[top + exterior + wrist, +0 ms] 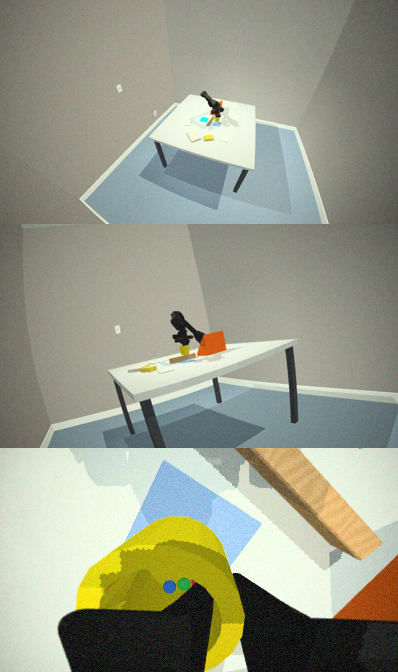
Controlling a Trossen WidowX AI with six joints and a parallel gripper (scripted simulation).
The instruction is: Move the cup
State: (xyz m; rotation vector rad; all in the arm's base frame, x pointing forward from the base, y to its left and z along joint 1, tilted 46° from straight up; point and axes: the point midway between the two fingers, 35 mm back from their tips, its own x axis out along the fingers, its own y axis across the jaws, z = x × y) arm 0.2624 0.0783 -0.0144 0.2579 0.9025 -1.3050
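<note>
Evidently we have the gripper clamped on the cup's wall, one finger inside, holding it above the blue pad, probably to clear the wooden bar before the cyan pad; marbles sit inside, so we should keep tilt small.

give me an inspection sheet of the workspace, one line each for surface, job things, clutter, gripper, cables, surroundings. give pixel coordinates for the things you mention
surface: white table point(178, 117) point(250, 346), shadows across it
job things: yellow cup point(217, 119) point(184, 350) point(185, 528) lifted; marbles point(169, 587) inside; blue pad point(216, 124) point(187, 361) point(175, 498); cyan pad point(204, 119)
clutter: wooden bar point(209, 121) point(182, 358) point(320, 498), orange wedge point(221, 103) point(214, 343) point(380, 598), yellow block point(208, 137) point(148, 369), pale flat pieces point(193, 136) point(166, 370)
gripper: shut on cup's wall point(217, 115) point(185, 344) point(223, 580)
cables: nothing seen
surroundings: plain walls, blue floor
</note>
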